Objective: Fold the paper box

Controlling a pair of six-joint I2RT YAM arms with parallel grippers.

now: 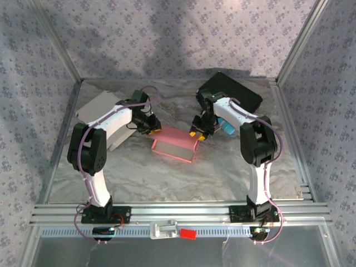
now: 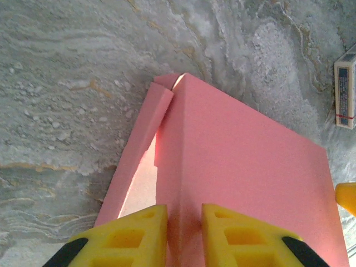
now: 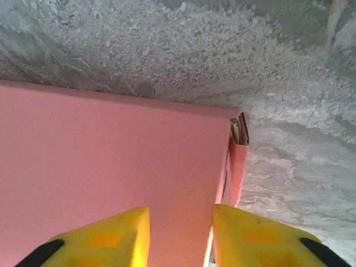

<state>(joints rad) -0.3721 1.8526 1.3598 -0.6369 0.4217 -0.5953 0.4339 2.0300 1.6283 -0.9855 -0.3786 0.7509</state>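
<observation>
The pink paper box lies in the middle of the table, partly folded, with raised walls round an open tray. My left gripper is at its far left corner. In the left wrist view its yellow fingers stand a little apart over an upright pink fold of the box, so the left gripper is not yet shut on it. My right gripper is at the far right corner. There the right gripper stands open over a pink panel, its right finger just past the panel's edge.
A black case sits at the back right and a pale flat carton at the back left. A blue item lies beside the right arm. A small white-and-blue carton rests on the marbled table.
</observation>
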